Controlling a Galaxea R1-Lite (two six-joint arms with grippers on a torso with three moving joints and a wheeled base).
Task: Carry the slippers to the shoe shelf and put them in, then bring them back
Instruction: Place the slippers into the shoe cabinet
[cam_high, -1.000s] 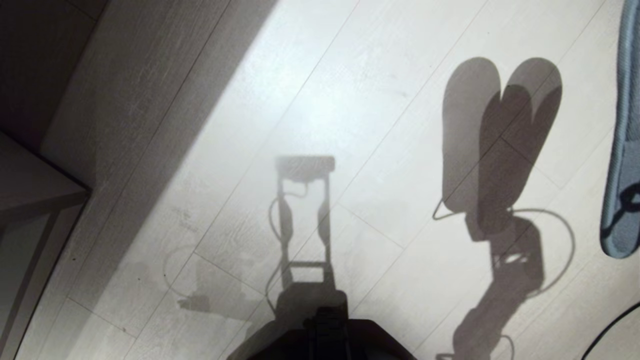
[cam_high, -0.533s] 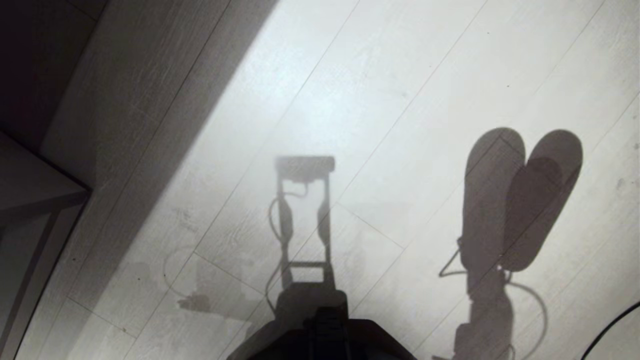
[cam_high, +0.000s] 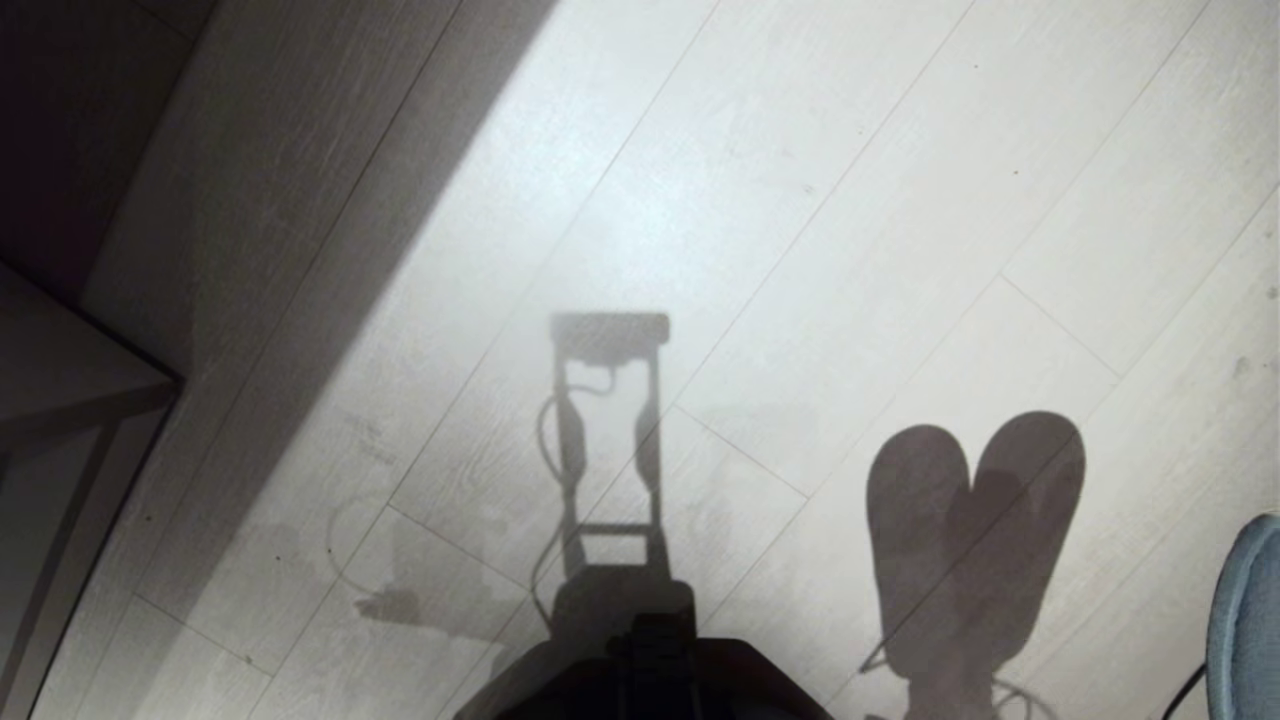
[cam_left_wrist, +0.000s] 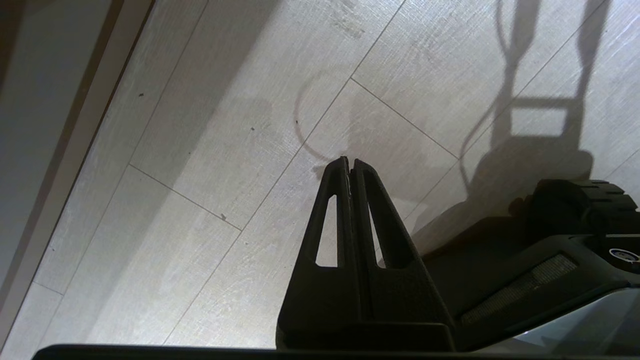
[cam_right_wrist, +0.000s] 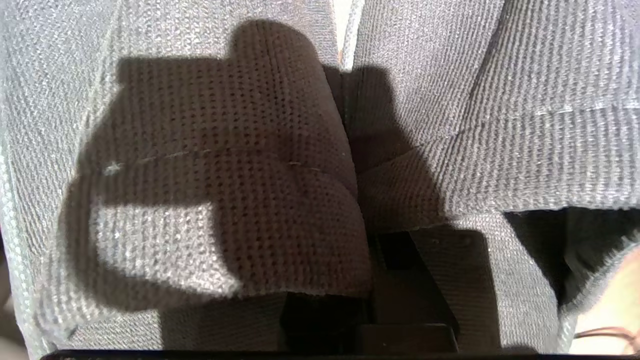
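floor (cam_high: 700, 150): pale wood planks, sunlit | cable (cam_high: 1185, 690): dark, near right edge of floor

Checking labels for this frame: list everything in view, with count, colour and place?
slippers: two, light blue-grey knit, pressed side by side and filling the right wrist view; one blue edge shows at the head view's lower right corner.
slipper shadow: one, grey heart shape, on the floor at lower right of the head view.
floor: pale wood-look planks, sunlit in the middle, shaded at upper left.
furniture edge: one, pale board in shade, at the head view's left edge.
cable: one, dark, bottom right corner.
robot base: dark, bottom centre of the head view.
left gripper: black, shut, empty, over bare floor.
right gripper: dark, shut on the slippers.
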